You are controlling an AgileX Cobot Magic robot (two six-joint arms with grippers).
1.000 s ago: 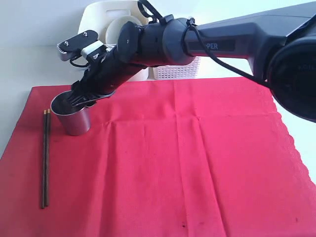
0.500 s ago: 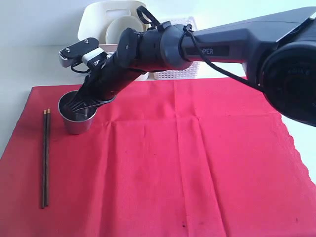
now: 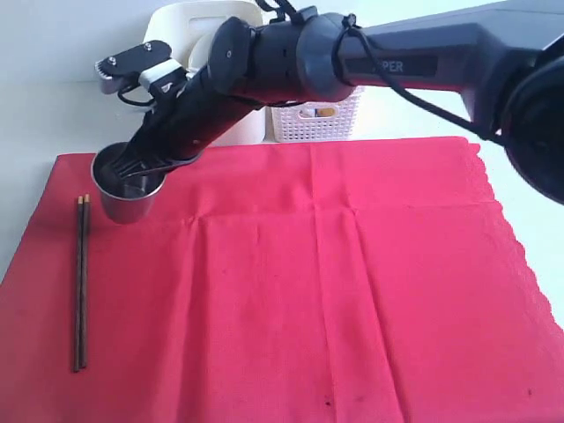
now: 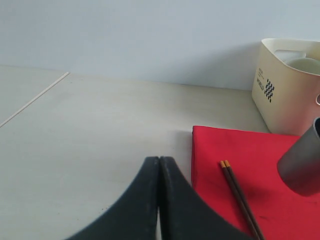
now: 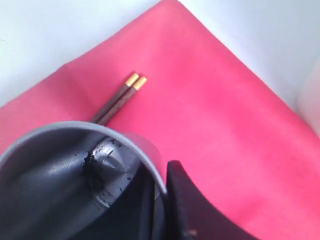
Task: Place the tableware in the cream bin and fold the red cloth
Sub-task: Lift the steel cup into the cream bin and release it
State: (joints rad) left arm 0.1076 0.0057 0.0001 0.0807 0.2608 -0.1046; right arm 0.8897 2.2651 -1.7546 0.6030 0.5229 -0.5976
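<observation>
The right fingers are clamped on the rim of the steel cup, one inside the wall and one outside, at the far left corner of the red cloth. The chopsticks lie along the cloth's left edge, near the cup. The left fingers are pressed together, empty, over the bare table.

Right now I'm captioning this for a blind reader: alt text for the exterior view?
The right tool is shut on the rim of a steel cup at the far left of a red cloth. Dark chopsticks lie beside it; a cream bin stands behind.
</observation>
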